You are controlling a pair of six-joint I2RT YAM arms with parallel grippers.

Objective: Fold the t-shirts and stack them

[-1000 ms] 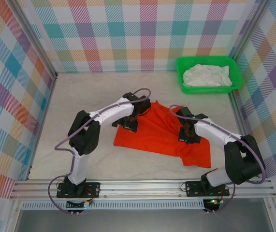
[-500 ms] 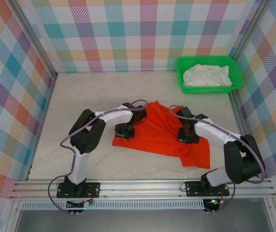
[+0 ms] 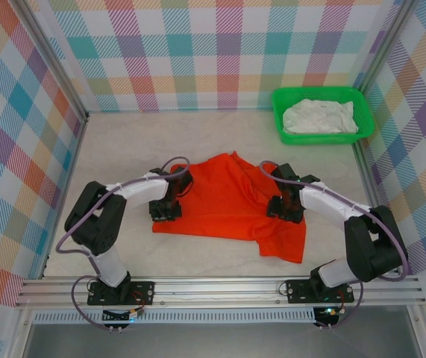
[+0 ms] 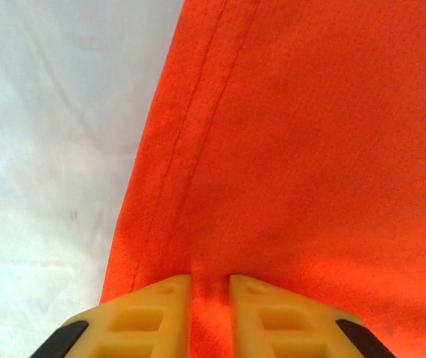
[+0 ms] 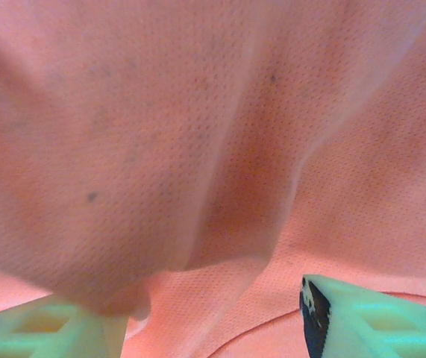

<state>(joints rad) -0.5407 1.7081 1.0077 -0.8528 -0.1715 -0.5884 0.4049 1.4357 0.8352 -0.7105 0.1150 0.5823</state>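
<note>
Your left gripper point(image 4: 210, 279) opens over the hem of the bright orange-red cloth t-shirt point(image 3: 224, 201), centre frame, likely after spreading it flat. Your right gripper point(image 5: 213, 302) gapes, gripping nothing. The crumpled white t-shirt point(image 3: 319, 117) waits upper right.

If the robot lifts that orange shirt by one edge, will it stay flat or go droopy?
Probably droopy: the orange t-shirt lies creased, so it looks soft. Likely light, as the weave looks thin. With only one edge held, the rest would probably hang.
</note>
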